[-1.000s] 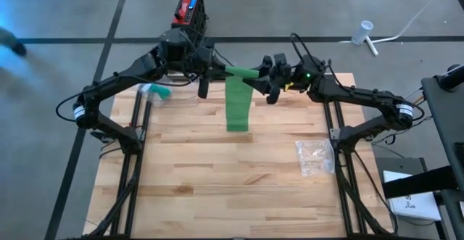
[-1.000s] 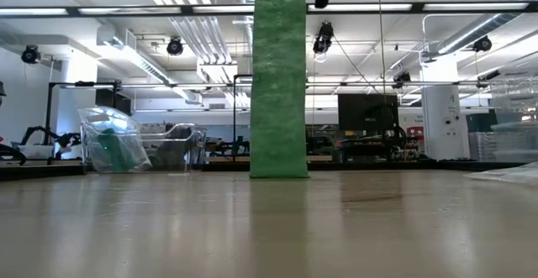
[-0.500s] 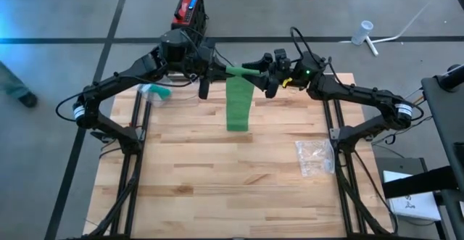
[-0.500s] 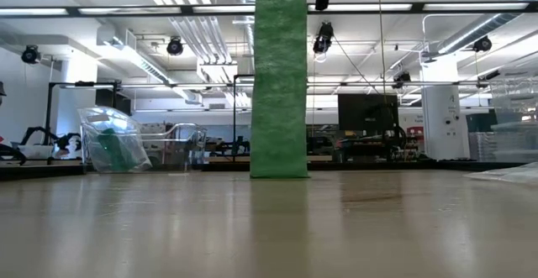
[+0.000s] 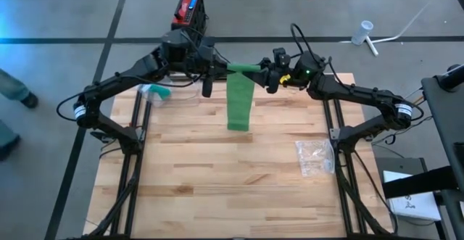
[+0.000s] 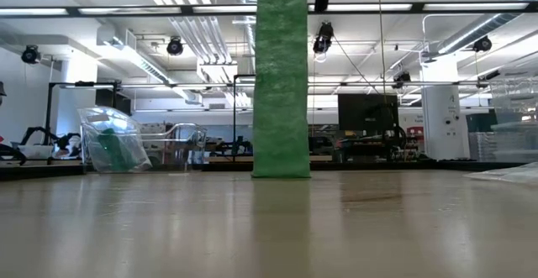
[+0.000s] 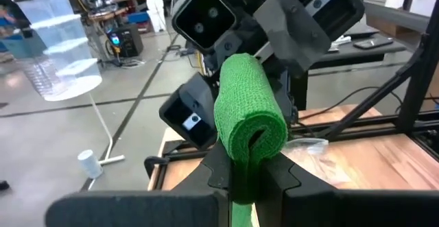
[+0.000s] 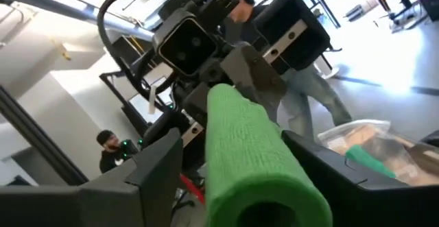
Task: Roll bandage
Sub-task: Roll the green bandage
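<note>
Green crepe bandage roll (image 5: pixel 243 68), far bench (image 5: pixel 217 167) edge: left hand (image 5: pixel 215 70) clenched on it; right hand (image 5: pixel 267 74) straddling, grip uncertain. Risk: hanging tail skews, winding unevenly.

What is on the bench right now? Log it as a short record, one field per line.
item: green bandage, partly rolled, its loose tail hanging down to the wooden table
roll: held in the air between the two arms, above the far edge of the table
left gripper: shut on the bandage, pinching the strip just under the roll
right gripper: fingers either side of the roll's end; grip unclear
other items: clear bag with green contents at far left; clear plastic wrapper at right
</note>
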### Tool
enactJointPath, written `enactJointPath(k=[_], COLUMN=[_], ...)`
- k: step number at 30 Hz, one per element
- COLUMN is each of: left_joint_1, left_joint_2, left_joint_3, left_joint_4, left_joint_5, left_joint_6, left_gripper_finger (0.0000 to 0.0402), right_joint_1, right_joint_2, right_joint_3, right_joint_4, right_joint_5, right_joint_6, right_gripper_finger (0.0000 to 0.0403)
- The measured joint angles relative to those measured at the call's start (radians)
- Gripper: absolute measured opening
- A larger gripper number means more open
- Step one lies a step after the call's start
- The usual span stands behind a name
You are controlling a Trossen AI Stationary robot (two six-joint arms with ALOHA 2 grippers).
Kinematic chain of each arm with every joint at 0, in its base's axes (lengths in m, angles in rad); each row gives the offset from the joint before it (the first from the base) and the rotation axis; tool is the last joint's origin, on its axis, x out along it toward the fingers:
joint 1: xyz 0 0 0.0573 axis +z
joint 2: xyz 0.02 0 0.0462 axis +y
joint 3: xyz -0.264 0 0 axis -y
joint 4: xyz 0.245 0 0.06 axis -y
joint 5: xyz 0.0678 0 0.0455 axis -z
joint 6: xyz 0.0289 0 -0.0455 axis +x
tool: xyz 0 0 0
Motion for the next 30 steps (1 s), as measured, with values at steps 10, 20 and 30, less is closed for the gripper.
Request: enactJointPath(k=[10,20,30], left_joint_1=[0.0,0.0,0.002], left_joint_2=[0.007,0.0,-0.014], left_joint_3=[-0.001,-0.002,0.002], left_joint_4=[-0.004,-0.027,-0.014], left_joint_5=[0.003,-0.046,-0.027], left_joint_6=[0.068,0.077,0.043], left_gripper_finger=[0.0017,0.0114,0.0302], right_joint_1=[0.0,0.002,0.007], right_joint_2=[0.0,0.0,-0.001], right_joint_3=[0.0,0.0,-0.012], right_joint_4=[-0.02,-0.015,-0.017], right_joint_5=[0.007,0.055,0.052], right_joint_6=[0.033,-0.092,-0.243], right_gripper_finger=[0.0174,0.0034,0.0031])
